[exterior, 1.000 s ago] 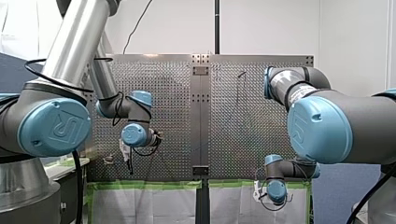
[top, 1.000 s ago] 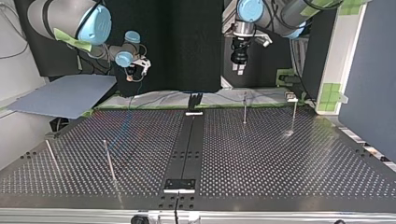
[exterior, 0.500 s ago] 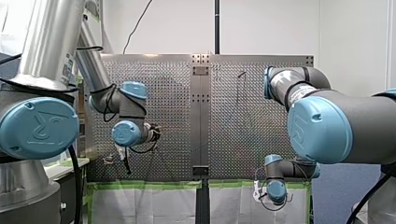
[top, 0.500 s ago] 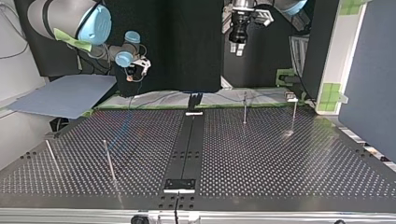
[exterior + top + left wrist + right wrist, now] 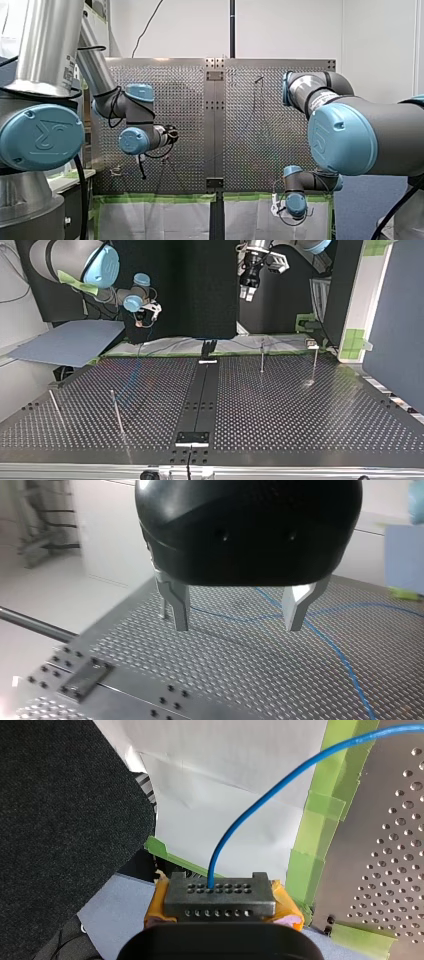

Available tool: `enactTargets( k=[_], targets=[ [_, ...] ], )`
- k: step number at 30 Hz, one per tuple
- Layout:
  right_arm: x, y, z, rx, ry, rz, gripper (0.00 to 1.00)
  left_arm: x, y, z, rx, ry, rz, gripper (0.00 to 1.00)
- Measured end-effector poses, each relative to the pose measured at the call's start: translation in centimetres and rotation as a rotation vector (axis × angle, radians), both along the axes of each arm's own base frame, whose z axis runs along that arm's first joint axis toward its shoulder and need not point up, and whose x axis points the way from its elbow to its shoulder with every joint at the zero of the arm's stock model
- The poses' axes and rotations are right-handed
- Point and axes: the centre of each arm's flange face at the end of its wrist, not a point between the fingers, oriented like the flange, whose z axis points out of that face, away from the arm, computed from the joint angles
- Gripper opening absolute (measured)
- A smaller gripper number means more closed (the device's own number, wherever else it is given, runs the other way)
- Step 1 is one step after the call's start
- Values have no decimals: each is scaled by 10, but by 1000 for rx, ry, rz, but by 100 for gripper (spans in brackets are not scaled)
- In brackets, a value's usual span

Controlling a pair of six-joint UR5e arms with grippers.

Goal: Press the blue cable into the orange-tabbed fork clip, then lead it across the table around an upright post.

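Right wrist view: blue cable (image 5: 240, 815) between fingers (image 5: 156, 910)

The table (image 5: 240, 680) is perforated sheet metal with a dull, brushed sheen; in the top view its middle strip (image 5: 202, 395) is darker and matt. The upright posts (image 5: 262, 357) are thin bare metal rods. The left gripper (image 5: 239, 627) has a smooth, glossy black plastic housing, and its fingers (image 5: 180, 610) are bare grey metal. The blue cable (image 5: 260, 795) has a smooth, slightly shiny plastic jacket. On the right gripper (image 5: 220, 897) a matt dark block pierced with small holes sits between soft-looking yellow pads (image 5: 156, 907). Beside it are coarse, matt black cloth (image 5: 60, 810), creased white sheeting (image 5: 200, 770) and matt green tape (image 5: 320, 820). My left arm (image 5: 47, 45) is brushed metal tube with a smooth blue plastic cap (image 5: 40, 137).
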Motion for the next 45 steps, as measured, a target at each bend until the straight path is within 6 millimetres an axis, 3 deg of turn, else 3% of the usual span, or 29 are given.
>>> enactTargets(
  k=[5,13,45],
  targets=[
    [0,0,0,3,2,1,0,10,9,-15,65,34,-1,91],
    [1,2,0,6,2,3,0,23,21,-20,114,50,9,91],
    [2,2,0,6,2,3,0,24,22,-21,117,51,12,91]
  ],
)
